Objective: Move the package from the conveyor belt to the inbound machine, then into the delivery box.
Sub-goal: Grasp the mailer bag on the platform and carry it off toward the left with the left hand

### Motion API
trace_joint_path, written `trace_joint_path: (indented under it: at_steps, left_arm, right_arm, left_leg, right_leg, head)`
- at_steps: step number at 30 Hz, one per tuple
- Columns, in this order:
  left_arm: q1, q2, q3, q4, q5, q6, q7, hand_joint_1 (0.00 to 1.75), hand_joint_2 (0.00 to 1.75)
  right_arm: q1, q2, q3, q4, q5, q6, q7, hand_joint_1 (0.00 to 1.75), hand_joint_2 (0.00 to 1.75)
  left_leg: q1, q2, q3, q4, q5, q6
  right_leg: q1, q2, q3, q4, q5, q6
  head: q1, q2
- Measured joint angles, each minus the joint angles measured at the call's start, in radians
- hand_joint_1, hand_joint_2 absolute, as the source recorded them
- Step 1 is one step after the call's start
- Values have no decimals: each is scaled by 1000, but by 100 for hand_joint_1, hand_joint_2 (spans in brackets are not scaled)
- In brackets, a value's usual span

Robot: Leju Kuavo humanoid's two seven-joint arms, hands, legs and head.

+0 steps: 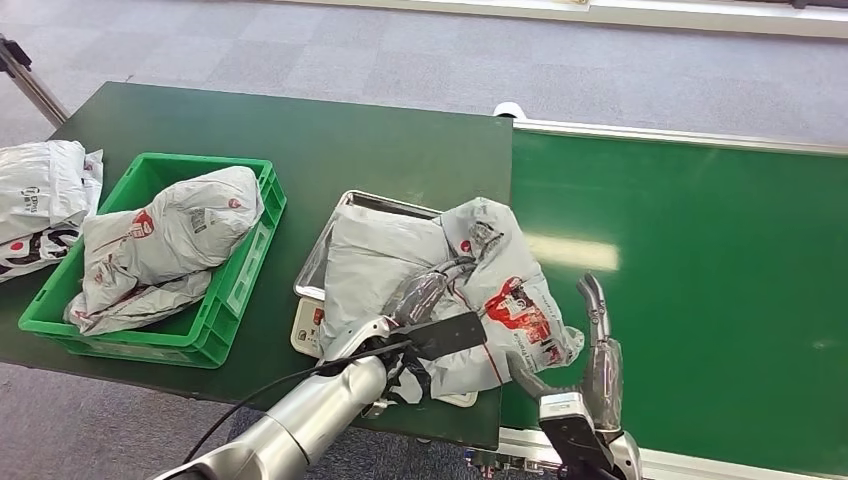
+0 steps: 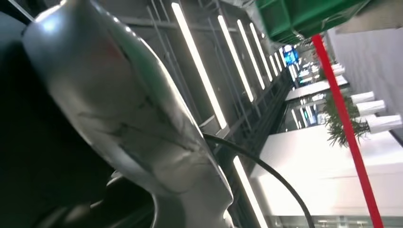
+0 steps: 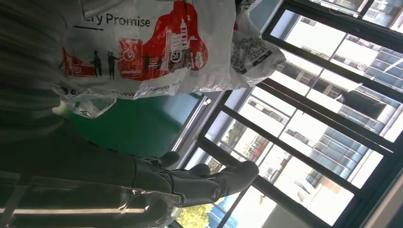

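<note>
Grey plastic mailer package with red print (image 1: 470,290) lay on the steel-topped inbound scale machine (image 1: 345,215), overhanging its edge toward the green conveyor belt (image 1: 690,270). Left hand (image 1: 435,295) was at the package; grip state could not be told, fingers hidden by the wrist camera. Right hand (image 1: 595,350) sat beside the package over the belt, fingers spread, holding nothing. Green plastic delivery crate (image 1: 225,310) on the dark green table (image 1: 330,140) held another grey mailer (image 1: 165,250).
</note>
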Motion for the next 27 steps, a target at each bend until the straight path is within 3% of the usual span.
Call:
trace_joint_path:
  at_steps: [6, 10, 13, 18, 23, 27]
  left_arm:
    - [-21, -3, -1, 47, 40, -11, -31, 175, 175]
    - [9, -2, 22, 21, 169, 67, -139, 175, 175]
    - [77, 8, 52, -87, 305, 110, -206, 175, 175]
    - [208, 45, 103, -364, 553, 45, -229, 175, 175]
    - [303, 87, 142, -601, 663, -19, -246, 175, 175]
    - [341, 110, 161, -708, 685, -38, -249, 175, 175]
  right_arm:
    - [-18, 8, 0, 26, 6, 0, 4, 0, 175]
    - [-20, 10, -1, 39, 13, 1, 4, 0, 175]
    - [-20, 10, -3, 53, 13, 2, 0, 0, 175]
    - [-12, 9, -7, 82, 5, -13, -12, 0, 175]
    - [15, 9, -16, 94, 2, -36, -16, 0, 175]
    - [27, 9, -20, 97, 1, -42, -16, 0, 175]
  left_leg:
    - [0, 0, 2, 0, 0, 0]
    - [0, 0, 2, 0, 0, 0]
    - [0, 0, 1, 0, 0, 0]
    - [0, 0, -1, 0, 0, 0]
    - [0, 0, -2, 0, 0, 0]
    - [0, 0, -2, 0, 0, 0]
  right_leg:
    - [0, -1, 3, 0, 0, 0]
    - [0, -1, 2, 0, 0, 0]
    - [0, 0, 1, 0, 0, 0]
    - [0, 0, -2, 0, 0, 0]
    - [0, -1, -2, 0, -1, 0]
    - [0, -1, -2, 0, -1, 0]
  head:
    - [0, 0]
    - [0, 0]
    - [0, 0]
    - [0, 0]
    - [0, 0]
    - [0, 0]
